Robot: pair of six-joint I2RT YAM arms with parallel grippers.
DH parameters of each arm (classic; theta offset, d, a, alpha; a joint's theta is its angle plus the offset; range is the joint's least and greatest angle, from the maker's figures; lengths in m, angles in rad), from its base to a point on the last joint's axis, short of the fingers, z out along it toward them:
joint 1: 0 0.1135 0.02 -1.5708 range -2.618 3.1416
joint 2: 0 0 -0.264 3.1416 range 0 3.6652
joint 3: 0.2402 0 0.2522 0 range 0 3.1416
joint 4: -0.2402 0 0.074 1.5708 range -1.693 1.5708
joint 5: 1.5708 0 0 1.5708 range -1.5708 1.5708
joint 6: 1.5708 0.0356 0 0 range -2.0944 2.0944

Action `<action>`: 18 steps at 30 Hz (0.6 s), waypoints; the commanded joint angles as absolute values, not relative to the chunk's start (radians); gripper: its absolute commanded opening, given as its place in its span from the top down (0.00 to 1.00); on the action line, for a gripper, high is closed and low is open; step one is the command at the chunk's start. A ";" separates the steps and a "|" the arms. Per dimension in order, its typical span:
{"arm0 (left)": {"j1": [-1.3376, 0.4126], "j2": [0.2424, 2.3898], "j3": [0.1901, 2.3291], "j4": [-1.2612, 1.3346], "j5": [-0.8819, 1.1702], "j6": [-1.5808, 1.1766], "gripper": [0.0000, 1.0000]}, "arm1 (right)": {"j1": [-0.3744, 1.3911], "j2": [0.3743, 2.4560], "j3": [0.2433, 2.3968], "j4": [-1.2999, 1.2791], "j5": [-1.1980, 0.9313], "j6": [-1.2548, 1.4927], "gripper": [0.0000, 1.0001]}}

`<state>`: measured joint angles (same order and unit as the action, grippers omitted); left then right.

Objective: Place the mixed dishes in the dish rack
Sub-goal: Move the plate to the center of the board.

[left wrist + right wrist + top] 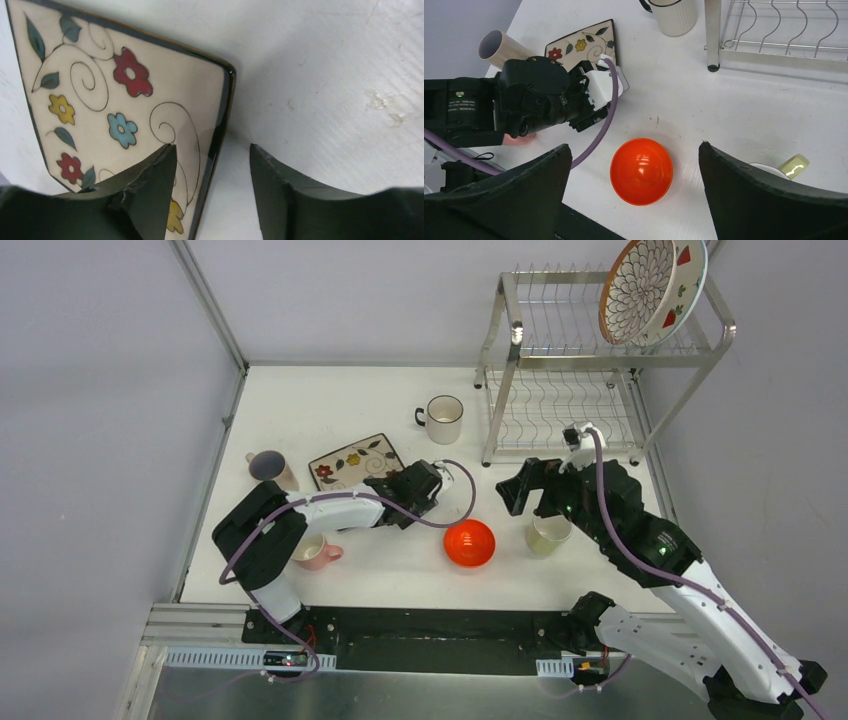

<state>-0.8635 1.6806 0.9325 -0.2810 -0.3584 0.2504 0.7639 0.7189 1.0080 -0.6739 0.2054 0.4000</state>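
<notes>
The floral rectangle plate [100, 100] lies flat on the table, left of centre [345, 460]. My left gripper [211, 146] is open astride its near rim, one finger [150, 190] over the plate and the other [285, 195] over bare table, neither touching it. It sits at the plate's near right corner [400, 485]. My right gripper [634, 145] hangs wide open high above the table, holding nothing, in front of the rack [515, 490]. The dish rack [560, 390] stands at the back right, with a round brown-petal and strawberry plate [685, 285] upright on its upper shelf.
A white cup [443, 418] stands left of the rack. Another cup [268, 468] lies tipped at the left. A pink cup [318, 552] sits under my left arm. A pale cup [548, 535] stands right of the red-orange bowl [469, 543]. The rack's lower shelf [784, 30] holds nothing.
</notes>
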 commanded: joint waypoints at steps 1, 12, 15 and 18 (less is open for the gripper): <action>-0.866 1.596 0.945 -0.302 -0.334 0.165 0.36 | 0.769 0.711 0.999 -0.629 0.189 0.425 0.00; -0.832 1.400 1.043 -0.285 -0.371 0.130 0.04 | 0.770 0.850 1.066 -0.621 0.094 0.446 0.00; -0.772 1.319 1.058 -0.286 -0.318 0.121 0.01 | 0.770 0.913 1.084 -0.604 0.056 0.464 0.01; -0.697 1.231 1.056 -0.302 -0.256 0.082 0.01 | 0.770 0.968 1.097 -0.575 0.022 0.484 0.02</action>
<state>-0.7815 1.3548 1.0199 -0.3138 -0.3187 0.1379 0.7639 0.9180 1.0363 -0.6609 0.0898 0.4397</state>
